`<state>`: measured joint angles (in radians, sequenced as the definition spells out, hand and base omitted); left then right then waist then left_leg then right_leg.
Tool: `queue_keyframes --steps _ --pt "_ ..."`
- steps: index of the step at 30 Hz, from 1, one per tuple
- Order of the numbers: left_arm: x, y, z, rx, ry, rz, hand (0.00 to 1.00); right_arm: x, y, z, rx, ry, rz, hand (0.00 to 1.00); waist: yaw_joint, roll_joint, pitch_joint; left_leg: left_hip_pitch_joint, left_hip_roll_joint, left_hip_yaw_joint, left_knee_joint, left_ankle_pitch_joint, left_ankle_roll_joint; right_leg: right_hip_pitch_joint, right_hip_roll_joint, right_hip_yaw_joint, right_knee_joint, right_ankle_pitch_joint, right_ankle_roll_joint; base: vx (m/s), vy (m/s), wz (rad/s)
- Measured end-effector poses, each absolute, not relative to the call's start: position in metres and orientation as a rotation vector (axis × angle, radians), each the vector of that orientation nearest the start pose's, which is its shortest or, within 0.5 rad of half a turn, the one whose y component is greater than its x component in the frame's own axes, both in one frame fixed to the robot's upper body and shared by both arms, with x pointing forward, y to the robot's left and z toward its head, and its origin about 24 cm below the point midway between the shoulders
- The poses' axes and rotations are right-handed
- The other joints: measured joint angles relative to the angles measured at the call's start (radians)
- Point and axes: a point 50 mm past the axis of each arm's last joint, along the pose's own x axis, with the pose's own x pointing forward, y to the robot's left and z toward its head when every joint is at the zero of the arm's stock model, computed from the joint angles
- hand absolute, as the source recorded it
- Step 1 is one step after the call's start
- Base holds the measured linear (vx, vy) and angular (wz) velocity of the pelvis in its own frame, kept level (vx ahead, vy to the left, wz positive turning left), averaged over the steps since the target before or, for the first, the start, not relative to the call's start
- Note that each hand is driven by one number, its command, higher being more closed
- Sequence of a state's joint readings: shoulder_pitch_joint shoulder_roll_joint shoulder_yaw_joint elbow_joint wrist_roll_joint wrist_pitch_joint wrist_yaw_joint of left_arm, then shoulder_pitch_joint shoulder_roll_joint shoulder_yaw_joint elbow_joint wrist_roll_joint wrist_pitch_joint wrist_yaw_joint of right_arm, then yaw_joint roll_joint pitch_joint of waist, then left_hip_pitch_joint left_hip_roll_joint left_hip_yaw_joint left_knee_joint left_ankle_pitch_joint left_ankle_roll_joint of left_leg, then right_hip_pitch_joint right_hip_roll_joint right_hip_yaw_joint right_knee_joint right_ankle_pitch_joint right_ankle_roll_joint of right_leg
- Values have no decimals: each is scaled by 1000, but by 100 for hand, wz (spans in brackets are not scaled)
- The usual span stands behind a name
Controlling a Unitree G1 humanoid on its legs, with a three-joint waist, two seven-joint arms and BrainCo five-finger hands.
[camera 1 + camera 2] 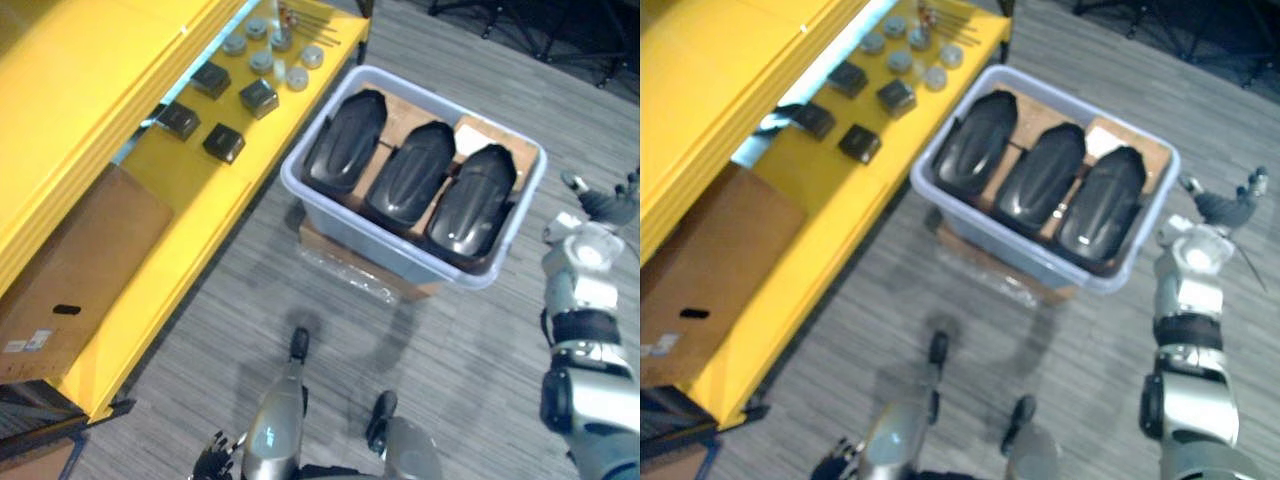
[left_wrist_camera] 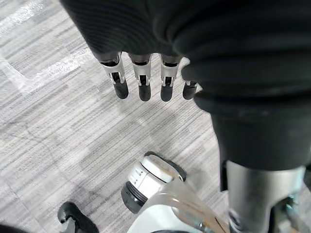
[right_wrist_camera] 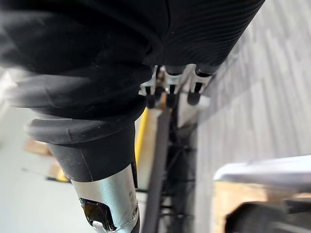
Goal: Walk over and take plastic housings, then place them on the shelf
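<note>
Housings: three black glossy plastic housings (image 1: 412, 172) are lying side by side, untouched, in the bin.
Bin: a pale grey plastic bin (image 1: 370, 245) is sitting on a flat cardboard box (image 1: 320, 243) on the grey striped carpet (image 1: 480, 340), just beside the shelf.
Shelf: the yellow metal shelf (image 1: 200, 220) is carrying small black square blocks (image 1: 223, 142), grey round discs (image 1: 262, 62) and a brown cardboard carton (image 1: 80, 260).
Right hand: the right hand (image 1: 600, 205) is hovering beside the bin's right corner, apart from it, fingers straight, holding nothing.
Left hand: the left hand (image 2: 141, 82) is hanging low, fingers straight, pointing at the carpet, carrying nothing.
</note>
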<state>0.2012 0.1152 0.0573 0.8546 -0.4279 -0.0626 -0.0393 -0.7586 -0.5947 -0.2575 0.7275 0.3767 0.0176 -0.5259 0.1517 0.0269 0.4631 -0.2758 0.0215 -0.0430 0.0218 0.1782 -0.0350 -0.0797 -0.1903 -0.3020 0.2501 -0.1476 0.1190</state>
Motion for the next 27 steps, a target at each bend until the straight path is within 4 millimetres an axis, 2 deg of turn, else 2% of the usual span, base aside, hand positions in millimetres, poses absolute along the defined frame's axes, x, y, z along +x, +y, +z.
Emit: queue_keyframes --steps 3,6,18,21,27 --pt "108 202 -145 -361 893 332 0 344 -346 188 63 -163 -872 0 2 23 17 -53 0 -2 38 -8 5 -50 -5 1 40 -7 2 0 0 0" --pt "122 199 -142 -367 863 309 0 346 -347 188 59 -130 -867 0 1 33 25 -112 -1 -1 87 -23 4 -116 -19 2 110 -33 -2 -46 -12 0" --pt "139 192 -136 -450 805 339 0 352 -337 182 -11 -17 -842 0 0 39 29 -245 -6 -2 203 -57 -5 -276 -61 13 297 -121 -16 -32 -16 2" --pt "139 191 -136 -488 802 356 0 354 -335 187 -32 -28 -838 0 0 46 36 -273 -10 -1 236 -69 -5 -311 -72 22 342 -140 -17 -7 -12 0" --pt "141 189 -135 -545 781 382 0 361 -328 215 -48 -81 -818 0 -2 51 53 -358 -15 -1 306 -84 -3 -398 -89 29 429 -170 -22 -42 -21 4"
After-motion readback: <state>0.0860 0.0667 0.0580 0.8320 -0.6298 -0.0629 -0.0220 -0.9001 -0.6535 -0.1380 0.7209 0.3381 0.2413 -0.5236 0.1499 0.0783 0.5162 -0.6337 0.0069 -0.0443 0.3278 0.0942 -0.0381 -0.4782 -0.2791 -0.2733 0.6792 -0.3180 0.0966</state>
